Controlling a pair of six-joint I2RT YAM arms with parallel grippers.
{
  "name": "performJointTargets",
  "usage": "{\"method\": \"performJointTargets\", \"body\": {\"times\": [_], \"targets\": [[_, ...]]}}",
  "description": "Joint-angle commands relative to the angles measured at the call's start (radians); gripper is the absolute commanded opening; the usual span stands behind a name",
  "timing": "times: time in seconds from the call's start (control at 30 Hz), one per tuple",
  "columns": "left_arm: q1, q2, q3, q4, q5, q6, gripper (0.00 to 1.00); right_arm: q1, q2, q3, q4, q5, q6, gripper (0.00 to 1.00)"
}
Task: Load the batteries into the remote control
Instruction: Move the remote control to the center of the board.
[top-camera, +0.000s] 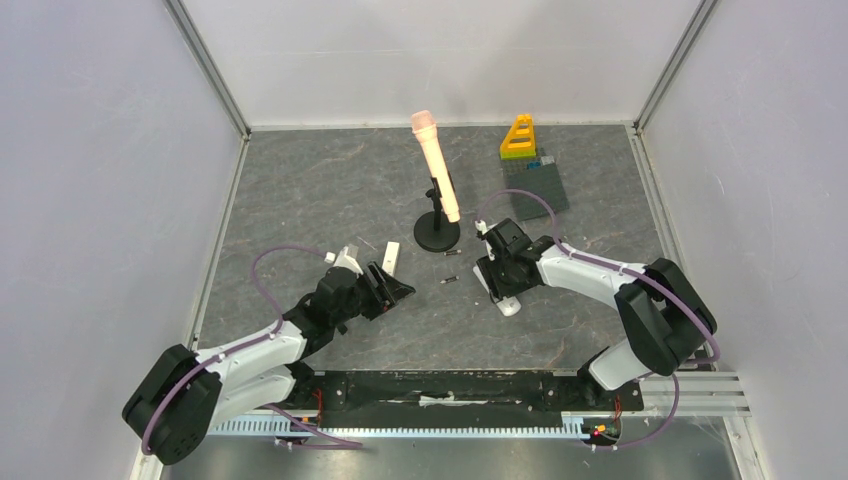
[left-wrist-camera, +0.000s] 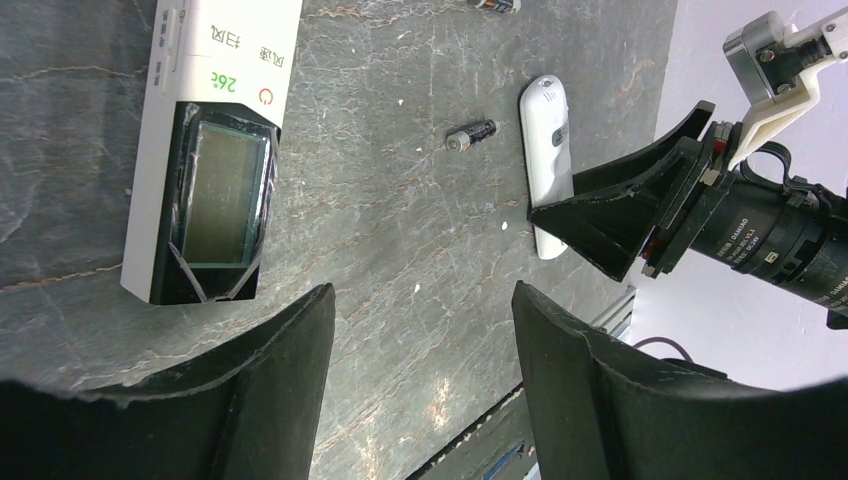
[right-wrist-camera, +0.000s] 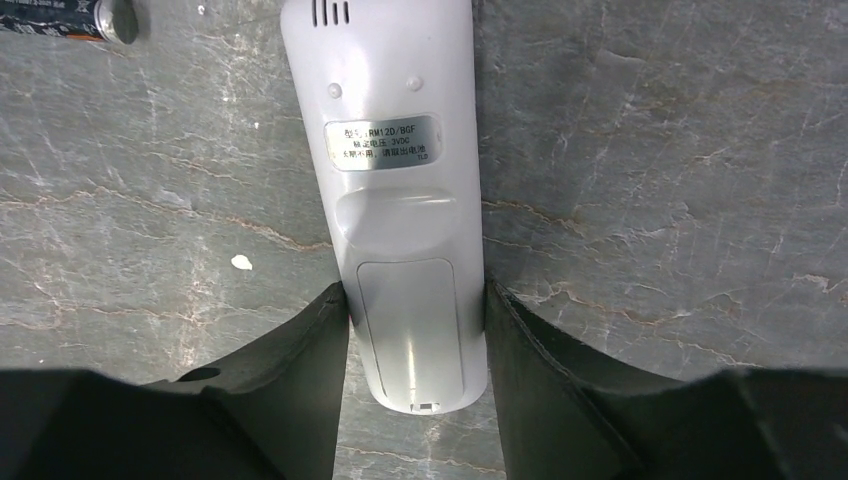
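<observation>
A white remote lies back up on the table, its battery cover closed. My right gripper is shut on its lower end, one finger on each side; the remote also shows in the top view and the left wrist view. A second white remote with a display lies by my left gripper, which is open, empty and just above the table. Two dark batteries lie between the arms; one shows in the left wrist view and in the right wrist view. No orange batteries are in view.
A pink microphone leans on a black round stand behind the batteries. A yellow and green block toy sits on a grey baseplate at the back right. White walls close in the table on three sides.
</observation>
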Motion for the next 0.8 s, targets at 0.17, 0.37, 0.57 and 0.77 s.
{"method": "performJointTargets", "body": {"times": [0.17,0.37,0.57,0.77], "targets": [[0.005,-0.029,-0.009,-0.012,-0.027,0.036,0.70,-0.051,0.015,-0.009,0.010,0.144,0.077,0.43],[0.005,-0.044,-0.014,-0.019,-0.024,0.035,0.71,-0.158,-0.006,-0.017,0.025,0.193,0.120,0.43],[0.004,-0.052,-0.012,-0.031,-0.022,0.037,0.70,-0.282,-0.019,-0.053,0.077,0.224,0.202,0.44],[0.005,-0.070,-0.005,-0.061,-0.026,0.040,0.70,-0.365,-0.018,-0.069,0.117,0.294,0.257,0.49]]}}
